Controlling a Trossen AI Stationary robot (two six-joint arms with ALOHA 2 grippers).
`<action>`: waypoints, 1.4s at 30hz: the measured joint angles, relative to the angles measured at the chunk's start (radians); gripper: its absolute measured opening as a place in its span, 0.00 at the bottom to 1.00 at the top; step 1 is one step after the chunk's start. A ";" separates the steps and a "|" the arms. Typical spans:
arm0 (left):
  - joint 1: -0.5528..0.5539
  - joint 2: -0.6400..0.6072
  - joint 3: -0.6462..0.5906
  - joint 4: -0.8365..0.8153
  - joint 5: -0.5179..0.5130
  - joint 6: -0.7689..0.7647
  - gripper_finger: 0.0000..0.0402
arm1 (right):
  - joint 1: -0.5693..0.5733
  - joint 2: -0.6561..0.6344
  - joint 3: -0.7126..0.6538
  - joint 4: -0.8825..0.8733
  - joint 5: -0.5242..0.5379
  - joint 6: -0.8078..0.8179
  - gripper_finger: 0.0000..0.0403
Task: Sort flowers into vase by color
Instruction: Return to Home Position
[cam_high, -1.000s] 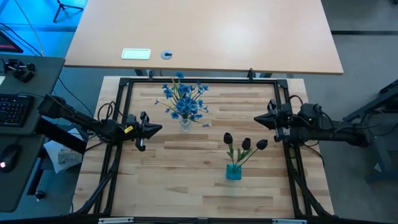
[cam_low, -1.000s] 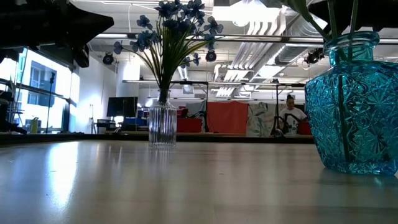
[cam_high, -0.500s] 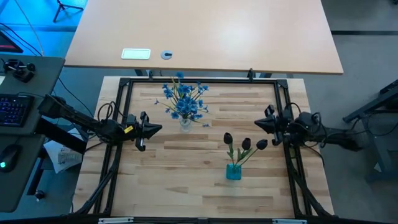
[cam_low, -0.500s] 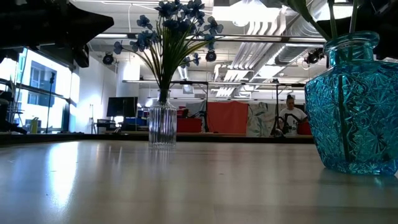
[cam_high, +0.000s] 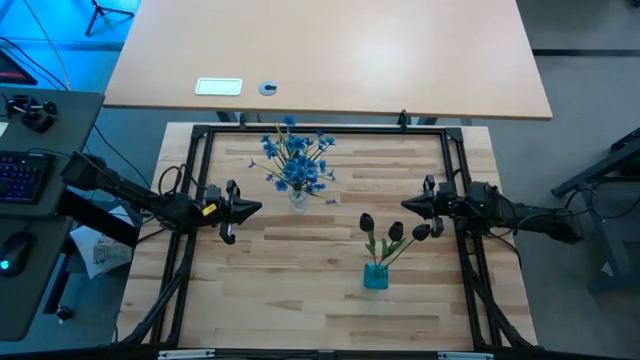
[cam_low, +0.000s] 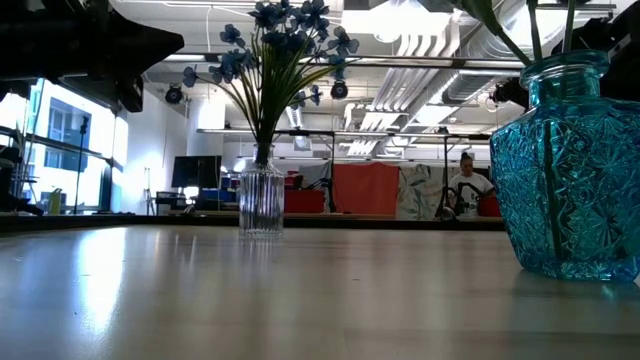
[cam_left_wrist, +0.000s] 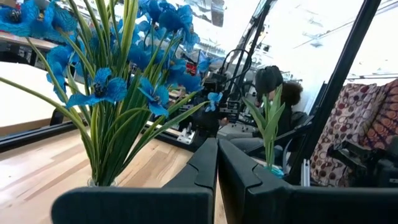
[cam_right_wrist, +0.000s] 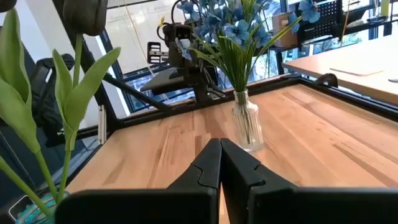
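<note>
Three dark flowers (cam_high: 394, 231) stand in the blue vase (cam_high: 375, 276), lower centre, just left of your right gripper (cam_high: 408, 205), jaws pressed together, empty; withdraw rightward, clear of them. Left gripper (cam_high: 255, 208), likewise closed, waits mid-left.

On the table (cam_high: 300, 310), the rear vase (cam_high: 298, 198) w/ a flower bunch (cam_high: 295, 160) stands left of centre. The front vase (cam_high: 375, 276) w/ three bud stems (cam_high: 393, 232) stands to its right. The left gripper (cam_high: 250, 208) is just left of the rear vase; the right gripper (cam_high: 408, 204) is near the buds, on the right side.

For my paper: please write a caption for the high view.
Blue flowers in clear vase, dark buds in blue vase; left gripper and right gripper shut.
</note>
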 joint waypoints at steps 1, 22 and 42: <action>0.000 0.000 0.000 -0.003 0.000 0.000 0.00 | 0.000 0.000 0.000 0.000 0.000 -0.001 0.00; 0.000 -0.504 -0.001 -0.421 0.000 0.000 0.00 | 0.000 -0.020 0.000 -0.001 0.001 -0.001 0.00; 0.011 -0.710 -0.002 -0.711 -0.006 0.001 0.00 | 0.000 -0.006 0.000 -0.002 0.000 -0.001 0.00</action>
